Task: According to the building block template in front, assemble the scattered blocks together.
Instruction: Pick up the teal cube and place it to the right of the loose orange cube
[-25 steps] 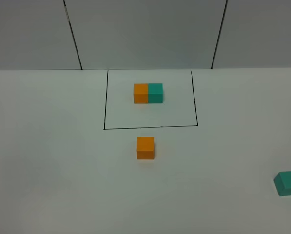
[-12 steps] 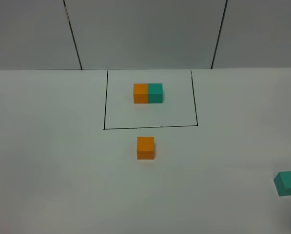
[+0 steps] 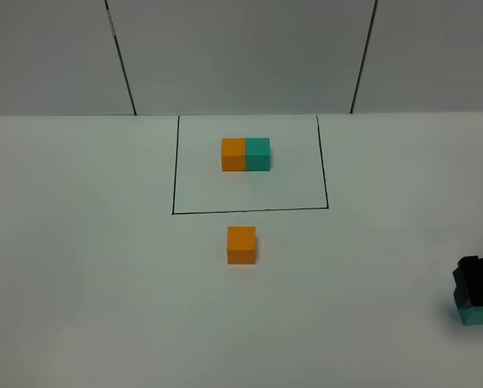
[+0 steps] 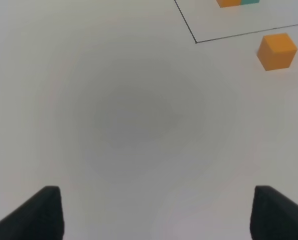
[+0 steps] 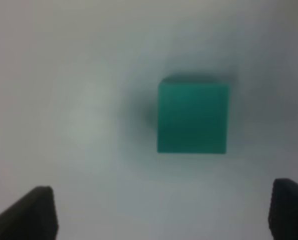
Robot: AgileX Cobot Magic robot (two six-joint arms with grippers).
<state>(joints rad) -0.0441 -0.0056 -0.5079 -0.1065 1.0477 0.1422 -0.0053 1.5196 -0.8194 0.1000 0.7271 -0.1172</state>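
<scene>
The template is a black-lined frame (image 3: 249, 211) around a joined orange-and-teal pair (image 3: 245, 154); the left wrist view shows its corner (image 4: 195, 42). The loose orange cube (image 3: 241, 245) sits just in front of the frame and also shows in the left wrist view (image 4: 276, 50). The loose teal cube (image 3: 477, 316) lies at the far right, partly covered by my right gripper (image 3: 474, 284). In the right wrist view the teal cube (image 5: 192, 116) lies ahead of the open, empty right gripper (image 5: 161, 215). My left gripper (image 4: 158, 215) is open and empty over bare table, far from the orange cube.
A white tabletop (image 3: 95, 267) carries everything. A grey panelled wall (image 3: 241, 56) rises behind the template. The teal cube lies close to the right edge of the exterior view.
My right gripper has come into the exterior view from the right edge and now hangs over the teal cube, hiding its upper part. The cubes have not moved.
</scene>
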